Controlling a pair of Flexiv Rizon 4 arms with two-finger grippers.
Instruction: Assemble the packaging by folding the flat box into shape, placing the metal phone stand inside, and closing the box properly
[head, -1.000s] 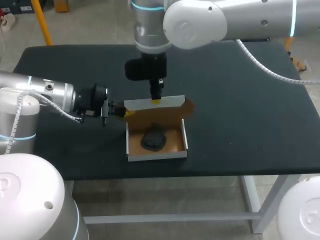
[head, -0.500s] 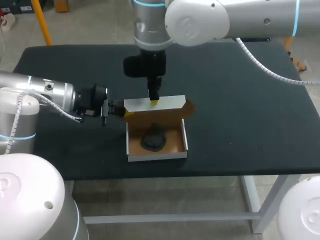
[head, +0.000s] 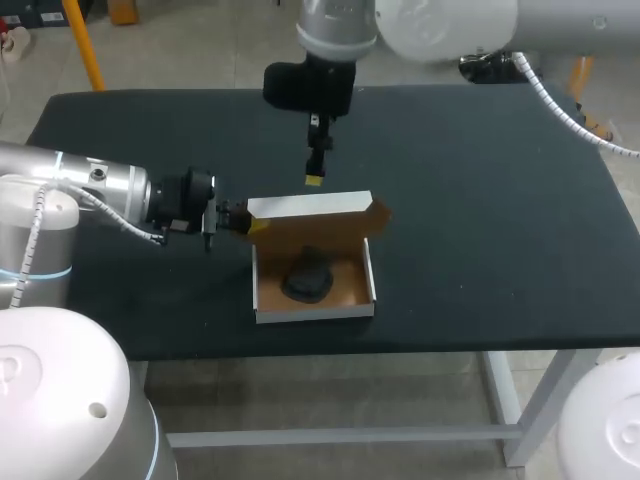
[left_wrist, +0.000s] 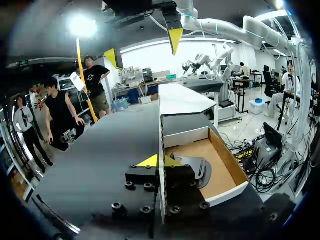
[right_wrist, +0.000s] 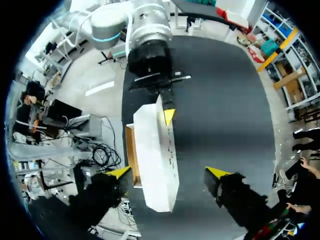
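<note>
The box sits mid-table, its tray open, with the dark metal phone stand lying inside and the white lid standing up along the far wall. It is thin card: light, easily creased, and likely to skid on the dark tabletop if shoved, though the stand's weight should help pin it. The left gripper is clamped on the raised lid's left edge, a sensible anchor. The lid looks best driven from its free upper edge toward the front, not pinched mid-panel, where it would probably buckle. The right gripper hangs above and behind the lid, touching nothing. The head view shows it edge-on, so its spread cannot be read there; the right wrist view shows its yellow fingertips well apart, with the lid below between them. Only the left wrist view shows the lid nipped between both tips, and the stand just beyond them.
</note>
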